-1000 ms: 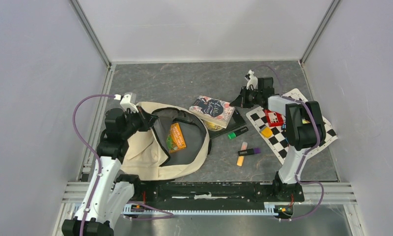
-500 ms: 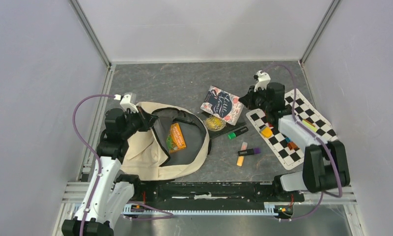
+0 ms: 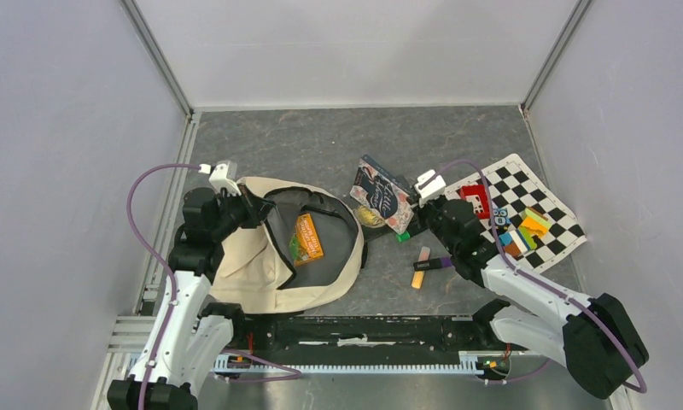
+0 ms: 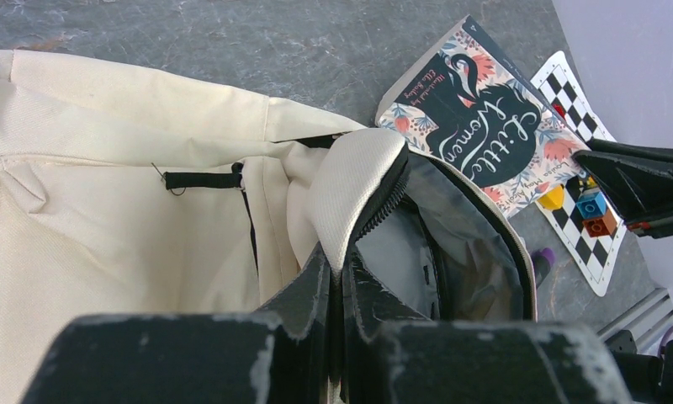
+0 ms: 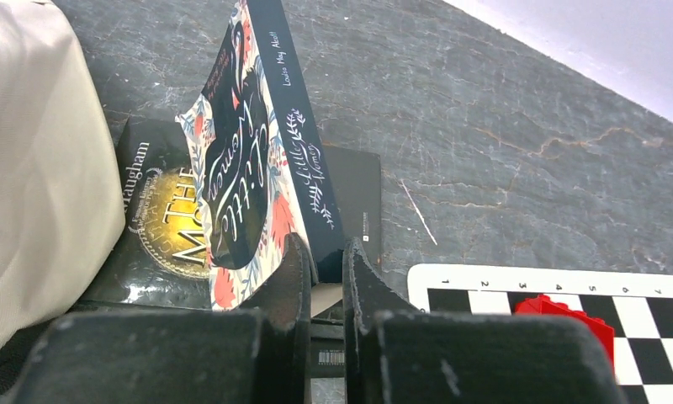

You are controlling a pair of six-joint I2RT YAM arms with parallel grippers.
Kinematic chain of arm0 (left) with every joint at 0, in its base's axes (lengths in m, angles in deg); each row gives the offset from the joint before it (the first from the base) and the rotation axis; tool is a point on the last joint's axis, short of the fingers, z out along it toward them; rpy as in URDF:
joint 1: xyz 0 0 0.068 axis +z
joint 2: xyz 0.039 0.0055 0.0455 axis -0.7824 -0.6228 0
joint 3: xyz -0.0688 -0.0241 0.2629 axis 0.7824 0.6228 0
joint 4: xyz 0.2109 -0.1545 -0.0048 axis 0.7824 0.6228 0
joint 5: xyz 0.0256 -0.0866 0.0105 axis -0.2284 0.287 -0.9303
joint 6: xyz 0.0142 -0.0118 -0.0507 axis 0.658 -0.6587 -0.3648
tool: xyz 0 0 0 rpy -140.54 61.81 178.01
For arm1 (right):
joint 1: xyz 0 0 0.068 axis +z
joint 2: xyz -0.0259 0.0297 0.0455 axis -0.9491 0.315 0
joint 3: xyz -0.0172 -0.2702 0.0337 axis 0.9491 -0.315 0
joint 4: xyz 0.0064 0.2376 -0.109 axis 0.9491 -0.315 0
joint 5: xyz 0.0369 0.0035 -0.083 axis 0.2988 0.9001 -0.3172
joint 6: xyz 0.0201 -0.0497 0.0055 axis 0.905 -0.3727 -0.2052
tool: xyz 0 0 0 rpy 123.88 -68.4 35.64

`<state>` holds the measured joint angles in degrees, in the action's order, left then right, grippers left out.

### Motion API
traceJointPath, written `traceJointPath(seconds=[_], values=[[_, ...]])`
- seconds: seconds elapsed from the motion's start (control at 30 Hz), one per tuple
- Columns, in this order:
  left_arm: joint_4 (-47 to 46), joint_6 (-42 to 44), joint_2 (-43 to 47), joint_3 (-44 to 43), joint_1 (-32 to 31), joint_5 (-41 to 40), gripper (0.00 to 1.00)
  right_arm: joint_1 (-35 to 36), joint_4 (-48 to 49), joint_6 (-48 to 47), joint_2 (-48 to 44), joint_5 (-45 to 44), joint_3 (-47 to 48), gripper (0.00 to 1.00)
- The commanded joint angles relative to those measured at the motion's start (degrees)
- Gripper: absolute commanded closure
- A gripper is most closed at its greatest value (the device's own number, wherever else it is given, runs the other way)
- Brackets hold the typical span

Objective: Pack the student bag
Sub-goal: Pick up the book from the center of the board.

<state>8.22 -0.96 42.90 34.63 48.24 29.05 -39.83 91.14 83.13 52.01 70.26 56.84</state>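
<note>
**Student bag [image 3: 251, 266]:** lies flat on the tabletop at about 8 o'clock in the top view, just ahead of the left arm's base. Its mouth gapes toward 3 o'clock and shows the grey lining. Judged soft and limp; the mouth would likely sag shut without support. The black zipper rim [image 4: 382, 206] is the stiffest line and the best place to grip.

**Left jaws:** pressed together on that rim at the 10 o'clock side of the mouth, lifting a cream flap clear.

**Right jaws:** pinching the lower corner of the floral paperback [image 3: 381, 195]. It stands tilted on edge at 3 o'clock of the bag mouth, close to the rim. Judged light but floppy. A corner grip lets it pivot or slip, so you should move it slowly.

**Around it:**
- A dark book with a gold emblem [image 5: 161, 236] lies flat under the paperback, and its far corner is tucked against the bag.
- An orange book [image 3: 308, 237] is already inside and takes up the middle of the cavity.
- Highlighters [image 3: 427, 265] lie at 5 o'clock of the paperback.
- A checkered board [image 3: 526, 181] at 3 o'clock carries toy blocks [image 3: 526, 229].

**In the way:**
- The 3 o'clock side of the rim lies low between the paperback and the cavity.
- The orange book narrows the opening, so you would aim to one side of it.
- Whether the paperback touches the dark book cannot be told.
</note>
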Motion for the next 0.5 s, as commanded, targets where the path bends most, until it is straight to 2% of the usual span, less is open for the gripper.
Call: traceJointPath(seconds=[0.0, 0.07, 0.13, 0.27, 0.47], values=[[-2.5, 0.7, 0.0, -2.2, 0.3, 0.8, 0.95, 3.4, 1.6, -4.6, -1.3, -6.1, -1.6, 1.0], [-2.5, 0.7, 0.0, -2.3, 0.3, 0.8, 0.95, 4.5, 1.0, -4.5, -1.1, -5.7, -1.4, 1.0], [-2.5, 0.6, -0.1, -2.3, 0.3, 0.8, 0.95, 5.3, 0.1, -4.1, -0.9, -4.5, -1.0, 0.95], [-2.5, 0.6, 0.0, -2.2, 0.3, 0.9, 0.95, 5.5, -1.0, -2.9, 0.2, 1.0, -0.3, 0.8], [-2.5, 0.5, 0.1, -2.2, 0.2, 1.0, 0.95, 5.5, -4.9, -2.4, 4.4, 4.9, 4.6, 0.56]])
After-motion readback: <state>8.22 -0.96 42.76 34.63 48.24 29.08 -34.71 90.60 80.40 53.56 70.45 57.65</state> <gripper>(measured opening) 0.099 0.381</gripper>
